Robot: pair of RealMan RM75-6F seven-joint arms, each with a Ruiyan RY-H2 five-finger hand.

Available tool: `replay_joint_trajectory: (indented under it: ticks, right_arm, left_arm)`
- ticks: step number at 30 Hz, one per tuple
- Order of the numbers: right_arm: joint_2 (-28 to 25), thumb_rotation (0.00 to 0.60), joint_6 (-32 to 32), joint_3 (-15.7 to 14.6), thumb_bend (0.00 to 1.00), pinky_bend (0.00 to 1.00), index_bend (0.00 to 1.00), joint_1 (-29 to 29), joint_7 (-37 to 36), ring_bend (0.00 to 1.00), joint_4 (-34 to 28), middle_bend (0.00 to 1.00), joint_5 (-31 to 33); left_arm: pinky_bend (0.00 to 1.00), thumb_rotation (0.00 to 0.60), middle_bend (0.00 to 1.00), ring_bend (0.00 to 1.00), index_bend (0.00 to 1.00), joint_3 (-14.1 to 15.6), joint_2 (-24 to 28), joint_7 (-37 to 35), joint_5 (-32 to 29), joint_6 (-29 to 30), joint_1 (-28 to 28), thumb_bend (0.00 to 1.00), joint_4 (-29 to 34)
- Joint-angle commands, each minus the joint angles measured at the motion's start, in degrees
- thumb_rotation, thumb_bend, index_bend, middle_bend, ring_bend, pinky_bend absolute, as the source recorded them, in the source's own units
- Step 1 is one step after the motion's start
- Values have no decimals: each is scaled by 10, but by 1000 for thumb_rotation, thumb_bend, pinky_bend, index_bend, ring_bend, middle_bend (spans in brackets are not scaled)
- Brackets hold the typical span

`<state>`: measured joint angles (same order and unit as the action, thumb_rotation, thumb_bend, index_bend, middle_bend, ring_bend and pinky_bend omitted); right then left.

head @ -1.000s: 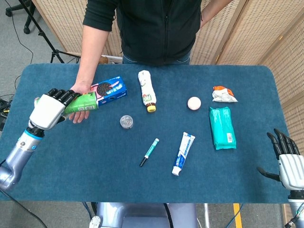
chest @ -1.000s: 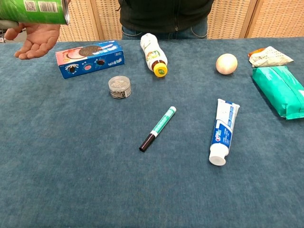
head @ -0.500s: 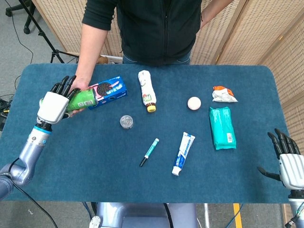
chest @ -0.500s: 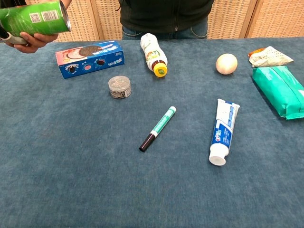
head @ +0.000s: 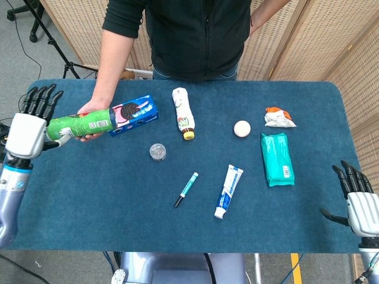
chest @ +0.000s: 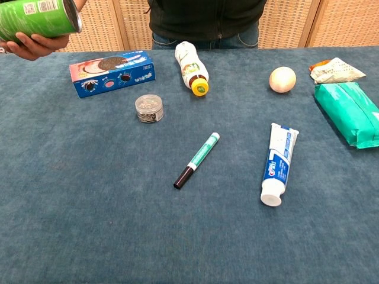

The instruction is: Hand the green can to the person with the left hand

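Release is happening right now: the left hand (head: 26, 131) is pulling back toward the left edge of the tabletop (head: 89, 201), fingers spread and holding nothing, where half a second ago it was still wrapped around the green can (head: 80, 123). The can is now lying sideways in the person's hand (head: 89, 109), lifted off the tabletop, just left of the blue cookie box (head: 135, 112). One end of it is sitting very close to the robot's palm, and I cannot tell whether they are still touching. To my eye the handover is all but finished; the arm only needs to be clearing away.

Over on the far side, the right hand (head: 357, 201) is idling near the tabletop's right corner, fingers apart, gripping nothing.

Head view is giving both robot hands and the person's whole arm reaching in. Chest view is showing neither robot hand, but it is offering a closer look at the person's fingers cupping the can from beneath, plus its metal end rim.
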<state>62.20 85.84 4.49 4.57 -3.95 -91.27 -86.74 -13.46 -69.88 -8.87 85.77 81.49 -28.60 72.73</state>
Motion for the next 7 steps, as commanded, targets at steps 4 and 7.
replay_joint_trajectory:
  ticks: [4,7]
  right_arm:
    - [-2,600,4,-1,0,84,2,-1,-1,0,-3,0,-4]
    - [-3,600,9,-1,0,84,2,-2,-1,0,-4,0,-7]
  left_arm:
    - [0,600,0,0,0,26,85,-37,-50,31,94,0,124]
    - [0,600,0,0,0,58,107,-14,-100,19,144,0,176]
